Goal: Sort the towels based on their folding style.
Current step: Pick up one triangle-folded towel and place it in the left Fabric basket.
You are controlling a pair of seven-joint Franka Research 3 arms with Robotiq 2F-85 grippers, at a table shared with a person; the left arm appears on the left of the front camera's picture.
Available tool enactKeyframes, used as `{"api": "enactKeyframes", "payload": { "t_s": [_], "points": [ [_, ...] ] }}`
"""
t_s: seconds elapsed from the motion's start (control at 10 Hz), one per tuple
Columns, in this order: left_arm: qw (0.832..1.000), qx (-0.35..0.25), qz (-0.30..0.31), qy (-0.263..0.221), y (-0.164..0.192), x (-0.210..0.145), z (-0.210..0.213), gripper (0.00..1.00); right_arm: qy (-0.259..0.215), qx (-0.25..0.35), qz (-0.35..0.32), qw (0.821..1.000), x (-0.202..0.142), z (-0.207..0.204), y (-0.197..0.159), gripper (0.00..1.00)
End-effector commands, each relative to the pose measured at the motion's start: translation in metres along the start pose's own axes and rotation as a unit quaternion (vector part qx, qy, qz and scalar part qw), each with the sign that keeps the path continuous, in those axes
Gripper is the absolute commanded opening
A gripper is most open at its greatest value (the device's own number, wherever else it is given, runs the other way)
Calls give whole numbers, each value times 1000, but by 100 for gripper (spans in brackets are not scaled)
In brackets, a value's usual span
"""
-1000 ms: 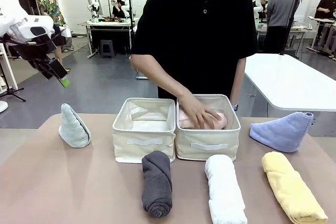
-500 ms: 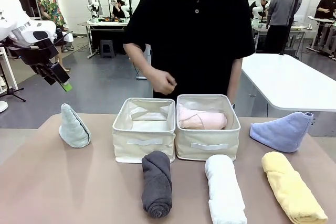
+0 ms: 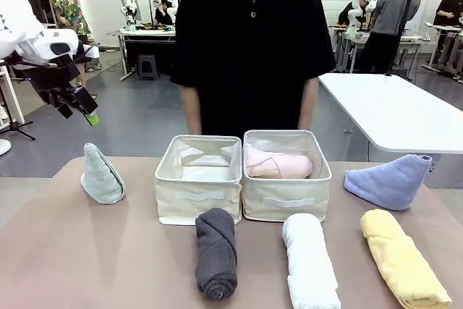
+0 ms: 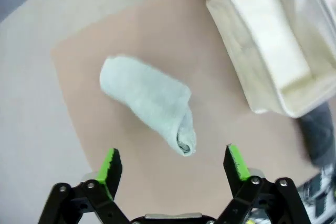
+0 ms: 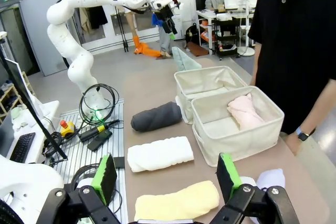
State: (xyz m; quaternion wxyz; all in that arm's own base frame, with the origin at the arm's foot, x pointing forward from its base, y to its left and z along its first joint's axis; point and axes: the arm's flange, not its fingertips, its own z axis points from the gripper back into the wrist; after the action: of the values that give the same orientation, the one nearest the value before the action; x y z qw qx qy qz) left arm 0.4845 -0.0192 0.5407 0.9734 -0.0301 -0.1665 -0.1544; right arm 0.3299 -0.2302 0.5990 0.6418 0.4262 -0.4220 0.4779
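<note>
Gaping left end effector (image 4: 172,158), empty

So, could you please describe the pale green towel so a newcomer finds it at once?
Start at the two cream fabric bins mid-table. To the robot's left of them, alone, is the pale green-grey cone-folded terry towel. It stands upright on its base, unlike the rolled towels lying flat.

The desk (image 3: 94,251) carries six small terry towels, four rolled into cylinders (pale pink towel (image 3: 278,164), dark grey towel (image 3: 215,251), white towel (image 3: 309,258), yellow towel (image 3: 401,258)) and two folded into cones (pale green-grey towel (image 3: 101,175) at the left, light blue towel (image 3: 389,180) at the right), plus two cream fabric bins, the left bin (image 3: 197,204) and the right bin (image 3: 286,208).
</note>
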Motion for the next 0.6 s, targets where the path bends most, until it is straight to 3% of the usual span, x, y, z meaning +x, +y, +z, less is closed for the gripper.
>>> {"api": "enactKeyframes", "payload": {
  "t_s": [0.0, 0.5],
  "points": [
    [978, 58, 187, 72, -28, -14, -10, 100, -3, 4, 4, 1000, 0, 2, 1, 100],
    [965, 77, 243, 61, -40, -13, -37, 100, -3, 4, 4, 1000, 0, 2, 1, 100]
  ]
}}
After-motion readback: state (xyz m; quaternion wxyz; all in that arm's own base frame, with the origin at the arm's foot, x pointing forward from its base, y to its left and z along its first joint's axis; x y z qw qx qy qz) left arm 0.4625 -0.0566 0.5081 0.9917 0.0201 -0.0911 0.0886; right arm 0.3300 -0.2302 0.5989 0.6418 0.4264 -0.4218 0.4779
